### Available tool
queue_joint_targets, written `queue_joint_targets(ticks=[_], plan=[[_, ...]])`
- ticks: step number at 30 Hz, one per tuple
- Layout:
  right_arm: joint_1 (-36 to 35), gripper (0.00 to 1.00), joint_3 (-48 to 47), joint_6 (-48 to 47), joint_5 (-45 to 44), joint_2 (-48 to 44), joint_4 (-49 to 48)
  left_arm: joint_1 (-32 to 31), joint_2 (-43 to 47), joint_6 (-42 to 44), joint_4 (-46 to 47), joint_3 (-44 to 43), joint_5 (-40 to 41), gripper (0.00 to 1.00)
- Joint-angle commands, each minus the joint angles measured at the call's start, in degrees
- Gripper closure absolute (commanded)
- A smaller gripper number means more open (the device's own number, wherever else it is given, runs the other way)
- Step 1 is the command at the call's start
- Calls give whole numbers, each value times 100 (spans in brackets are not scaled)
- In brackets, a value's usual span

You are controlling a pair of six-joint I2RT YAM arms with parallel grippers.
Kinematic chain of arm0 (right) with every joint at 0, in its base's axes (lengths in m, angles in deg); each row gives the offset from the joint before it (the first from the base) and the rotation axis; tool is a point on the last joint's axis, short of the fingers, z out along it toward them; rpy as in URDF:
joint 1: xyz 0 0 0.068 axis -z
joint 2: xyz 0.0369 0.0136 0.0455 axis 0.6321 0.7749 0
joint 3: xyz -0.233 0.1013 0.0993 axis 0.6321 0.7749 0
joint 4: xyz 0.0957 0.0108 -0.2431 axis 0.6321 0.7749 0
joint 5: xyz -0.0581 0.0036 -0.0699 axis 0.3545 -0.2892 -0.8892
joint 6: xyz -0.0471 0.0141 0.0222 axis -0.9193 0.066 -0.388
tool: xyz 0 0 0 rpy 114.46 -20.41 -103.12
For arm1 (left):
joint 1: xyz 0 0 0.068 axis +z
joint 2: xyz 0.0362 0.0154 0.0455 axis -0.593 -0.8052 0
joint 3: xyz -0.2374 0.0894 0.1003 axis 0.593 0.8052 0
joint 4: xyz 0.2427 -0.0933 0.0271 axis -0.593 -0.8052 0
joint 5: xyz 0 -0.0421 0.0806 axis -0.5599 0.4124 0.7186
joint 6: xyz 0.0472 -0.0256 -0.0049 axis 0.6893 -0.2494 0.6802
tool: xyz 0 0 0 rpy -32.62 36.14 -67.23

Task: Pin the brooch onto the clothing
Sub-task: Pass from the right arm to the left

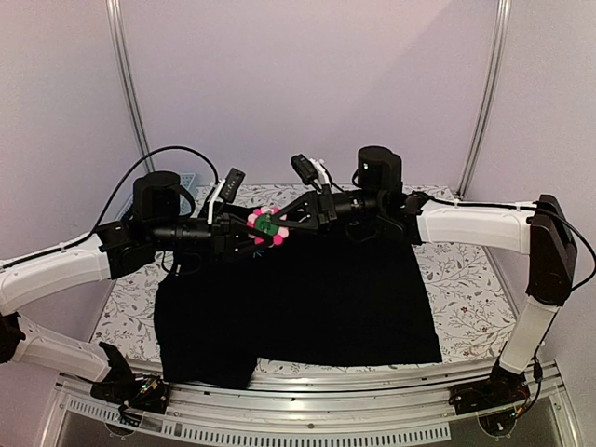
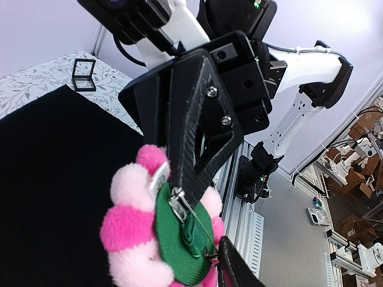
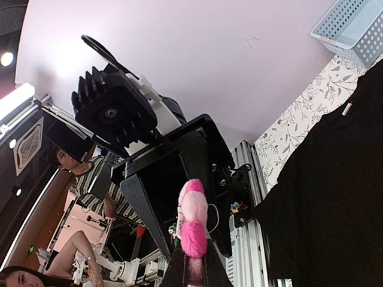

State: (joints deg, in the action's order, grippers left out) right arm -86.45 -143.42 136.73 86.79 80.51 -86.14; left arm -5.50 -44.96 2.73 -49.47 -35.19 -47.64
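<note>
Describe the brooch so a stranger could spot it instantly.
Start at the black shirt spread flat. Over its far edge, the right tool holds the brooch. It alone is a fluffy pink flower with a green centre amid black parts.

Pink brooch (image 1: 266,226) aloft, black shirt (image 1: 307,307) spread flat

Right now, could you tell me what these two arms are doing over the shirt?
The two arms meet above the black shirt spread on the table. The right gripper is shut on the pink flower brooch, with its green back and pin turned toward the left gripper, whose finger sits beside the pin. The brooch is not on the shirt yet.
</note>
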Motion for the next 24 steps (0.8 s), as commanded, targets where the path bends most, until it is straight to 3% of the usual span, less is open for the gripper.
queue_joint_targets(ticks=[1,7,10,16,20,24], plan=[[-90,100,-79,-204,-1,-21,399,21,43,31,163,-248,-84,66],[-91,100,-125,-418,-68,-77,677,107,145,96,-18,-240,-281,45],[-91,100,-158,-524,-60,-133,816,266,230,114,-166,-242,-328,39],[-75,100,-227,-714,-4,-145,992,539,236,-83,-493,-314,-355,51],[-82,100,-231,-694,-3,-119,953,530,242,-268,-512,-139,-266,51],[-81,100,-231,-694,-20,-143,956,495,254,-409,-508,26,-365,44]])
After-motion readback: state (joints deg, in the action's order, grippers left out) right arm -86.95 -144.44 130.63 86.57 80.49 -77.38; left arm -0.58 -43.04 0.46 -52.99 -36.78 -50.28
